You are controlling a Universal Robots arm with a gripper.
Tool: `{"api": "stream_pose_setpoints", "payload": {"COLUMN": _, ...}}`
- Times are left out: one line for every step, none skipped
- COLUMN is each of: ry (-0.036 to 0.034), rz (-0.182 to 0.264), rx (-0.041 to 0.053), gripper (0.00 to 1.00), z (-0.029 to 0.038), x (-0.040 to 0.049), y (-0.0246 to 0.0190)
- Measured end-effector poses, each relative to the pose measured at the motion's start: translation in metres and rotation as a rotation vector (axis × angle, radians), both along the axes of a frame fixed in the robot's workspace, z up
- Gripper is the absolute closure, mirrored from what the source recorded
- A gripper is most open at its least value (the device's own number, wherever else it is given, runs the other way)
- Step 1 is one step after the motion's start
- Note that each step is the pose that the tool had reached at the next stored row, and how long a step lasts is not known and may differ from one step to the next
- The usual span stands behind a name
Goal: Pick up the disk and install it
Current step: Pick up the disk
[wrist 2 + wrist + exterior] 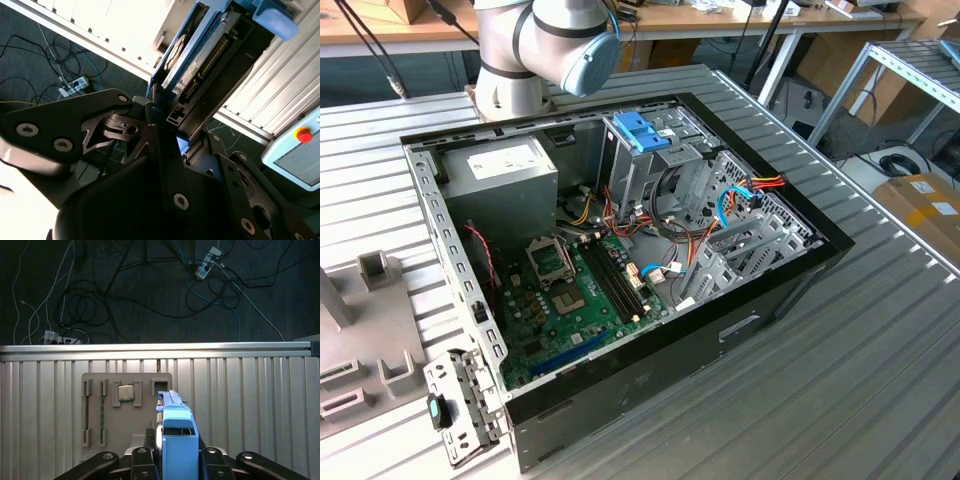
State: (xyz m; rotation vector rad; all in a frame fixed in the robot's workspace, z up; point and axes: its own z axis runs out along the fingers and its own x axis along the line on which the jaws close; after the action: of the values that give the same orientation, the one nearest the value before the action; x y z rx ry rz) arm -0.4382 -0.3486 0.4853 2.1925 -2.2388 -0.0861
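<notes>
your gripper (165,134) is clenched on the disk (200,60), holding it by one end so that most of its length, blue rails included, juts past the fingers. in the first wrist view the disk hangs over the slatted table (250,405), near the grey fixture plate (127,425) with its chip (125,393). with so short a hold, i judge the main risk is the disk pivoting or slipping if its free end knocks anything. in the exterior view the drive cage (660,175), upper centre of the frame, looks tight. the blue latch (642,130) sits on top and loose cables (705,240) crowd its right side, ready to snag. the computer case (650,385) walls are hard edges. the most open room is the bare table at lower right.
</notes>
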Motion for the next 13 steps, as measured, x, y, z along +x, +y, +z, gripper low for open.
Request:
{"api": "stream_pose_setpoints", "payload": {"ry": 0.0, "rz": 0.0, "rx": 0.0, "gripper": 0.63, "z": 0.0007, "x": 0.0, "y": 0.0}}
{"api": "stream_pose_setpoints", "payload": {"ry": 0.0, "rz": 0.0, "rx": 0.0, "gripper": 0.63, "z": 0.0015, "x": 0.0, "y": 0.0}}
{"api": "stream_pose_setpoints", "payload": {"ry": -0.0001, "rz": 0.0, "rx": 0.0, "gripper": 0.63, "z": 0.0024, "x": 0.0, "y": 0.0}}
{"api": "stream_pose_setpoints", "payload": {"ry": 0.0, "rz": 0.0, "rx": 0.0, "gripper": 0.63, "z": 0.0032, "x": 0.0, "y": 0.0}}
{"api": "stream_pose_setpoints", "payload": {"ry": 0.0, "rz": 0.0, "rx": 0.0, "gripper": 0.63, "z": 0.0041, "x": 0.0, "y": 0.0}}
{"api": "stream_pose_setpoints", "payload": {"ry": 0.0, "rz": 0.0, "rx": 0.0001, "gripper": 0.63, "z": 0.0048, "x": 0.0, "y": 0.0}}
{"api": "stream_pose_setpoints", "payload": {"ry": 0.0001, "rz": 0.0, "rx": 0.0, "gripper": 0.63, "z": 0.0058, "x": 0.0, "y": 0.0}}
{"api": "stream_pose_setpoints", "payload": {"ry": 0.0, "rz": 0.0, "rx": 0.0, "gripper": 0.63, "z": 0.0065, "x": 0.0, "y": 0.0}}
{"api": "stream_pose_setpoints", "payload": {"ry": 0.0001, "rz": 0.0, "rx": 0.0, "gripper": 0.63, "z": 0.0073, "x": 0.0, "y": 0.0}}
{"api": "stream_pose_setpoints", "payload": {"ry": 0.0001, "rz": 0.0, "rx": 0.0, "gripper": 0.63, "z": 0.008, "x": 0.0, "y": 0.0}}
{"api": "stream_pose_setpoints", "payload": {"ry": 0.0001, "rz": 0.0, "rx": 0.0, "gripper": 0.63, "z": 0.0088, "x": 0.0, "y": 0.0}}
{"api": "stream_pose_setpoints", "payload": {"ry": 0.0001, "rz": 0.0, "rx": 0.0, "gripper": 0.63, "z": 0.0095, "x": 0.0, "y": 0.0}}
{"api": "stream_pose_setpoints", "payload": {"ry": 0.0, "rz": 0.0, "rx": 0.0001, "gripper": 0.63, "z": 0.0104, "x": 0.0, "y": 0.0}}
